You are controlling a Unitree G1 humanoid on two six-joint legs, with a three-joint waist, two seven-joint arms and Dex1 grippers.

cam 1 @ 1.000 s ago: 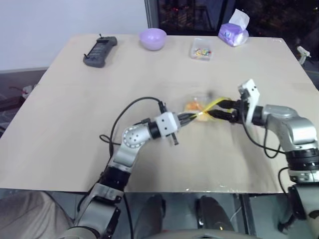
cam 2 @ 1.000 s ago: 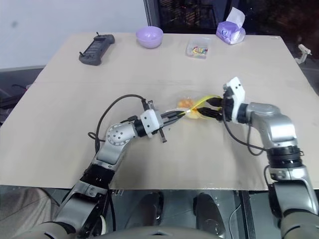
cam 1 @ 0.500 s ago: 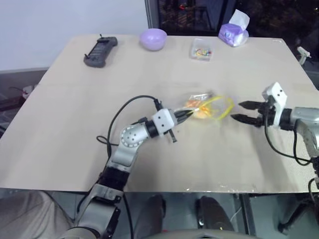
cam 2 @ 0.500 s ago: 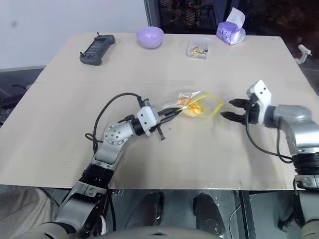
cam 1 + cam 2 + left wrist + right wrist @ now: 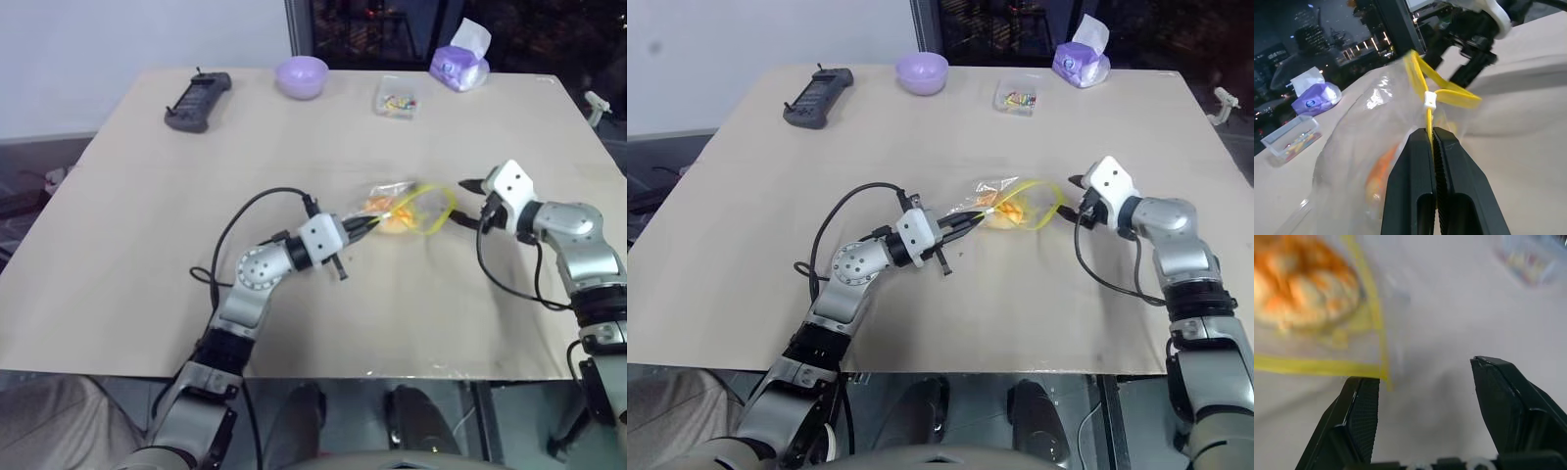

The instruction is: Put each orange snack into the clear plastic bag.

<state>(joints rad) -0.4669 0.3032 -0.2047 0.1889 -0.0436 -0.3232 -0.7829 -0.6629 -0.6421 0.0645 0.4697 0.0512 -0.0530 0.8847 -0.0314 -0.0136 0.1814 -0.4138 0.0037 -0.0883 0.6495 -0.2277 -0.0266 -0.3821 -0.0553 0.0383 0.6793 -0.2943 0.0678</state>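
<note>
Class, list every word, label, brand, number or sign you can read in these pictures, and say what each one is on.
None can be read.
Tissue pack: a round blue logo, too blurred to read.
Black handheld device: any markings are too small to read.
Bag: no print legible.
Small clear box: coloured bits, no legible text.

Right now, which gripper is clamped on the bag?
The left gripper: its fingers are shut on the yellow seal strip of the clear plastic bag. The right gripper stands open beside the bag, holding nothing.
</note>
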